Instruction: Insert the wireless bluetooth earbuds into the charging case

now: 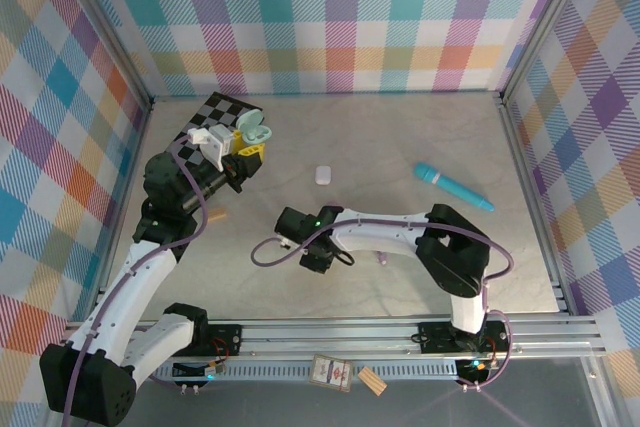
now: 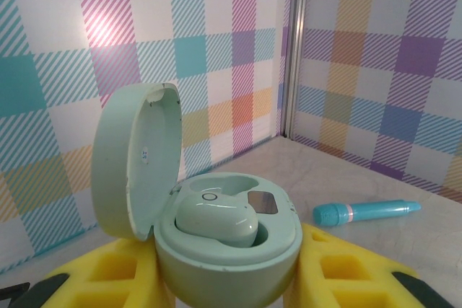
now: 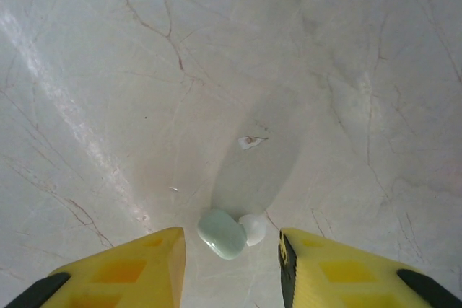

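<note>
One seated earbud (image 2: 216, 221), one loose earbud (image 3: 222, 234)

Left hand (image 2: 227, 279) pinches the pale green charging case (image 2: 229, 254) between its yellow fingers (image 2: 108, 279), at the far-left part of the tabletop (image 1: 400, 137), beside a black-and-white checkered board (image 1: 212, 112). The lid (image 2: 141, 160) stands open, swung up on the left in the wrist view, and the seated earbud, the same pale green, lies in a well of the case.

Right hand (image 3: 231, 268) hangs low over the middle of the marble tabletop, partly open. The loose earbud, pale green with a white tip, lies on the surface between the fingers (image 3: 123, 272), with a gap on each side and touching neither.

Farther back a small white pebble-like piece (image 1: 322, 175) lies alone, and a turquoise stick (image 1: 453, 187) lies to the right, well apart from both hands
</note>
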### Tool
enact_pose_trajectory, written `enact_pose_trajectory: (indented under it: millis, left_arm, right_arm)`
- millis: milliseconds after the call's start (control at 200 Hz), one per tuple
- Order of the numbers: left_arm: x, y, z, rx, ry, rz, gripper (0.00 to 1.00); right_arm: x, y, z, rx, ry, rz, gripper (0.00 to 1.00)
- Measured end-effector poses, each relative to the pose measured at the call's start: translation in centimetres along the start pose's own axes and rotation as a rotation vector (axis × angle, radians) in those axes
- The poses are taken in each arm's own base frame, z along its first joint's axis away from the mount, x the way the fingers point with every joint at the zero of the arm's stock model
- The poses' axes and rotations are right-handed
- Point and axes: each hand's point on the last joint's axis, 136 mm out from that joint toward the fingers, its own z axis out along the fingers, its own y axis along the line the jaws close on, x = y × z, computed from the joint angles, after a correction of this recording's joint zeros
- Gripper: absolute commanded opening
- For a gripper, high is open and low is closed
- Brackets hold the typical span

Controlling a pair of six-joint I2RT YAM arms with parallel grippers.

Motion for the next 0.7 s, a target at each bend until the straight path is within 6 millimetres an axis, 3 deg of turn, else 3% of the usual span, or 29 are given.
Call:
enact_pose_trajectory:
  millis: [325, 700]
  left_arm:
    - [0.1, 0.0, 0.0, 0.000, 0.002, -0.001, 0.34]
    - [0.1, 0.0, 0.0, 0.001, 0.002, -0.001, 0.34]
  right_arm:
    - [-0.1, 0.2, 1.2, 0.018, 0.045, -0.050, 0.40]
    - [0.5, -0.3, 2.2, 0.056, 0.100, -0.058, 0.29]
